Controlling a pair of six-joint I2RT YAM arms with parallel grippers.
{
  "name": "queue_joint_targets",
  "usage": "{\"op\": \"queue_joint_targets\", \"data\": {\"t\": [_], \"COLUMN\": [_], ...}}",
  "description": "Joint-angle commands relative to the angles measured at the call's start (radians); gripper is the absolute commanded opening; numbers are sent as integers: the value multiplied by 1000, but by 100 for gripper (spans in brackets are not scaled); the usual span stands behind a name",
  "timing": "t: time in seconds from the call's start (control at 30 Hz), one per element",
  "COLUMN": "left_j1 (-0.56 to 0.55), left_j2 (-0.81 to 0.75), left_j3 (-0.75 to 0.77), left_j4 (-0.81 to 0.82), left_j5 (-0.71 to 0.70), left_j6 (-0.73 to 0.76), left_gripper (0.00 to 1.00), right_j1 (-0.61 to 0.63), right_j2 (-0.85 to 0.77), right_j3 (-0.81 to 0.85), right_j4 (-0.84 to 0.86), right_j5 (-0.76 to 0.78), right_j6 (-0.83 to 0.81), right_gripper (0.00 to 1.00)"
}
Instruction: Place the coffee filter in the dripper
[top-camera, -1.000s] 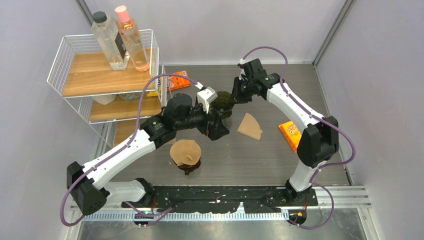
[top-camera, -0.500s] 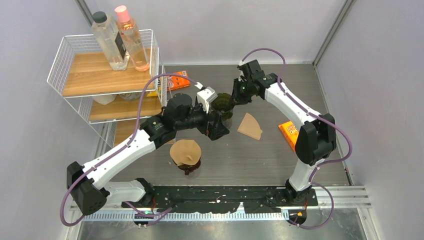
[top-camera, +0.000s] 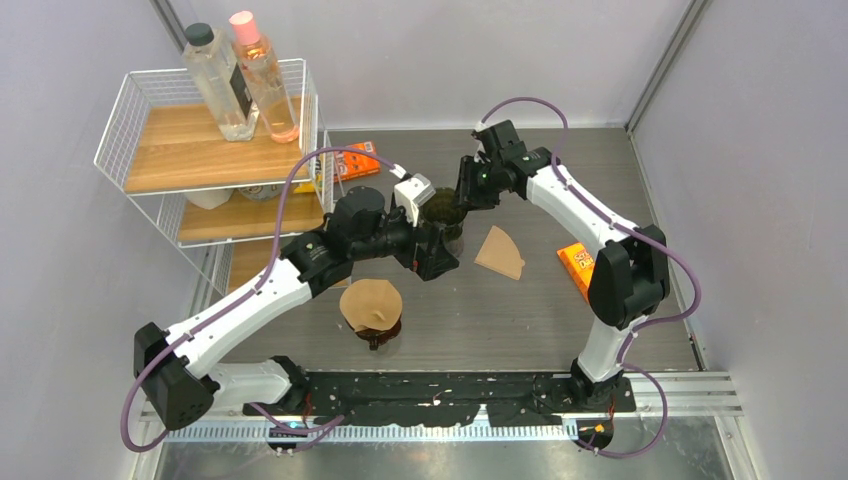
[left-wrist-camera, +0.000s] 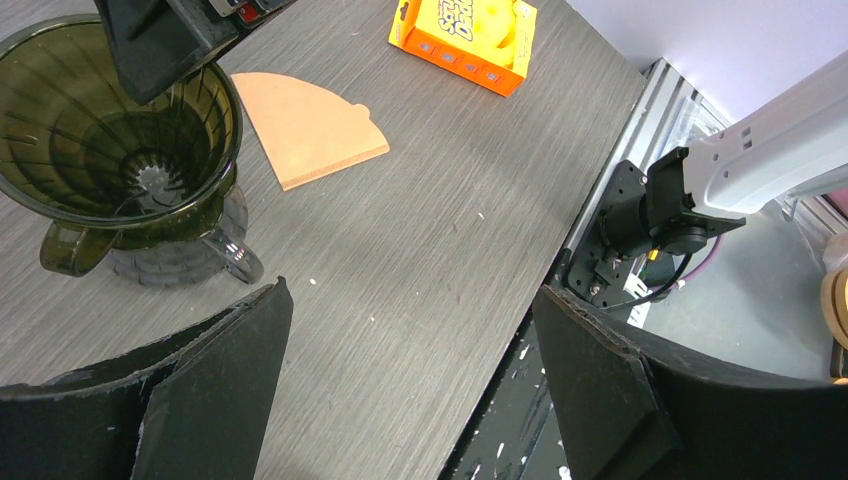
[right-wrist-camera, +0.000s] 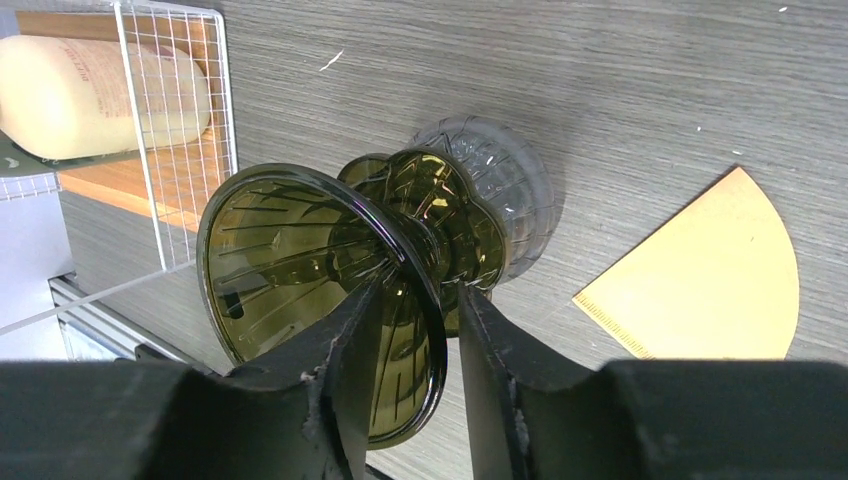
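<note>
Coffee filter (top-camera: 499, 252), a folded tan paper fan, lies flat on the grey worktop (top-camera: 520, 310), just to the right of the dripper (top-camera: 443, 208) and not touching it. The olive glass dripper stands upright on its ribbed base, its cone empty. The right gripper (right-wrist-camera: 420, 290) reaches in from the far side. Its jaws are slightly parted astride the dripper's rim, one finger inside the cone and one outside, with a little space showing beside the glass. The left gripper (left-wrist-camera: 405, 300) hovers over the worktop just on the near side of the dripper, its jaws spread wide and holding nothing. An orange box (top-camera: 578, 268) lies further right, well apart from the filter.
</note>
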Motion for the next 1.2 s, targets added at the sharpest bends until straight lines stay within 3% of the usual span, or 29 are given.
{"op": "queue_joint_targets", "data": {"t": [0.0, 0.43, 0.57, 0.7, 0.83, 1.0, 1.17], "left_j1": [-4, -4, -4, -4, -4, -4, -4], "left_j2": [-3, -12, -12, -9, -5, -3, -8], "left_j3": [16, 8, 7, 8, 12, 14, 13], "left_j4": [25, 31, 32, 34, 32, 26, 22], "left_j5": [3, 20, 14, 13, 3, -22, -62], "left_j6": [-2, -5, -7, -7, -8, -9, -19], "left_gripper": [99, 99, 99, 99, 99, 99, 99], "right_j1": [6, -3, -37, -87, -101, -102, -102], "right_j2": [-32, -222, -361, -497, -556, -492, -323], "right_j3": [8, -16, -141, -371, -515, -566, -517], "right_j4": [38, 51, 80, 107, 116, 106, 102], "right_j5": [6, 161, 273, 370, 420, 437, 446], "right_j6": [14, -32, -11, 2, 0, 6, 11], "right_gripper": [43, 100, 96, 95, 95, 95, 99]}}
